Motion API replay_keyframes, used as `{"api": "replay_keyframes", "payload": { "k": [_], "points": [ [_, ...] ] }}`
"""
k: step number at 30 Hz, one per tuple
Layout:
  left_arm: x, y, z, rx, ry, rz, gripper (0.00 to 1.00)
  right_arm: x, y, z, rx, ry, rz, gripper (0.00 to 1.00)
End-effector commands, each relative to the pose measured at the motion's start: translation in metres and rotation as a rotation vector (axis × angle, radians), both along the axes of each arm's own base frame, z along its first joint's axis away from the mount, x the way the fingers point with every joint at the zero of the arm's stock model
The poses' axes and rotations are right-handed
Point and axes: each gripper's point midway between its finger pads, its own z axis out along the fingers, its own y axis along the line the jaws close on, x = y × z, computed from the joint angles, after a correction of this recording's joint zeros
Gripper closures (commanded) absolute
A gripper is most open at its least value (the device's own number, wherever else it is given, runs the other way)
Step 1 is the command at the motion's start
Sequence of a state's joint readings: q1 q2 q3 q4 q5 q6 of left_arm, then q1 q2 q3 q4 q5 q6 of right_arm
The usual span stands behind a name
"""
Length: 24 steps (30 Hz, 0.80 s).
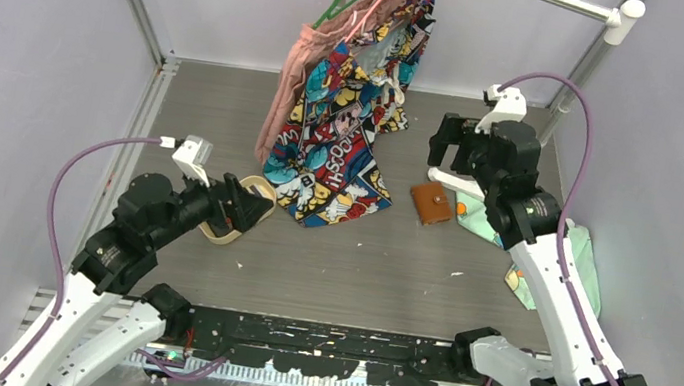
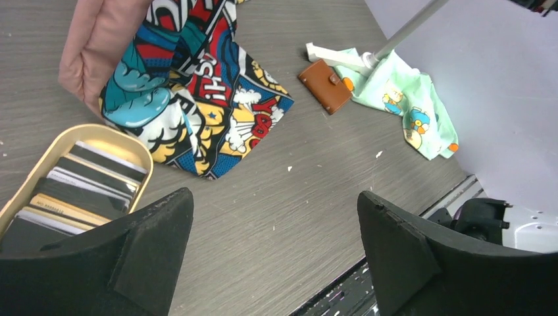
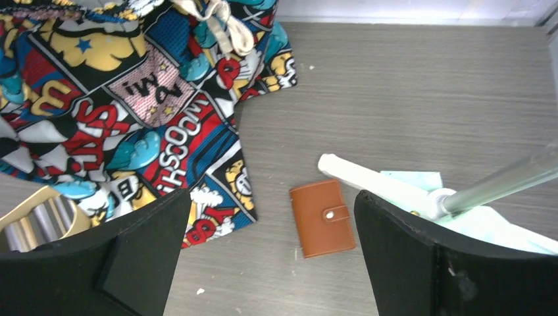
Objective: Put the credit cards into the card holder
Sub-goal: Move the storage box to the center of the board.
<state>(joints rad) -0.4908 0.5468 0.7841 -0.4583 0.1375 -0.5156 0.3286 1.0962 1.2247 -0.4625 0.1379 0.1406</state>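
Left arm bent low, left pincer [image 2: 273,220] gaping over the tray [image 2: 58,143], holding nothing. Right arm stretched out, right pincer [image 3: 271,220] also spread wide. Card holder [image 3: 322,227]: tan leather, folded shut, snap up, flat on the tabletop [image 3: 408,99] below the right pincer, untouched. Credit cards [image 2: 82,184] stacked in the tray.

credit cards [image 2: 85,179] in tray [image 2: 92,127], card holder [image 3: 316,227] closed, flat

cards [image 2: 85,178] in tray [image 2: 99,128], holder [image 1: 430,203] to its right

Table [image 1: 388,270]: tray [image 2: 92,128], card holder [image 1: 430,203], green cloth [image 2: 408,99]
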Motion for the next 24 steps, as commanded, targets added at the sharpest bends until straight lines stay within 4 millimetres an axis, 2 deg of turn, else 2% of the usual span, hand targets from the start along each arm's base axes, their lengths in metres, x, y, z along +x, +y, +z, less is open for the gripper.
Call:
{"api": "replay_keyframes", "payload": {
  "k": [1,5,8,11,14,18,24],
  "points": [
    [0.003,0.003,-0.017,0.002,0.028,0.032,0.07,-0.013,0.019,-0.002,0.107,0.012,0.095,0.0],
    [0.013,0.003,-0.053,0.038,0.098,0.062,0.12,-0.034,0.06,-0.027,0.094,0.052,0.403,0.01],
    [0.024,0.009,-0.081,0.101,0.147,0.112,0.15,-0.069,0.093,-0.056,0.046,0.089,0.777,0.0],
    [0.034,0.02,-0.103,0.183,0.169,0.17,0.15,-0.084,0.109,-0.082,0.094,0.114,0.927,0.0],
    [0.041,0.029,-0.118,0.25,0.173,0.207,0.16,-0.086,0.111,-0.096,0.108,0.145,0.942,0.0],
    [0.054,0.032,-0.129,0.292,0.173,0.242,0.16,-0.08,0.105,-0.103,0.049,0.164,0.925,0.01],
    [0.073,0.033,-0.146,0.387,0.245,0.247,0.28,-0.073,0.093,-0.115,0.017,0.216,0.88,0.0]
  ]
}}
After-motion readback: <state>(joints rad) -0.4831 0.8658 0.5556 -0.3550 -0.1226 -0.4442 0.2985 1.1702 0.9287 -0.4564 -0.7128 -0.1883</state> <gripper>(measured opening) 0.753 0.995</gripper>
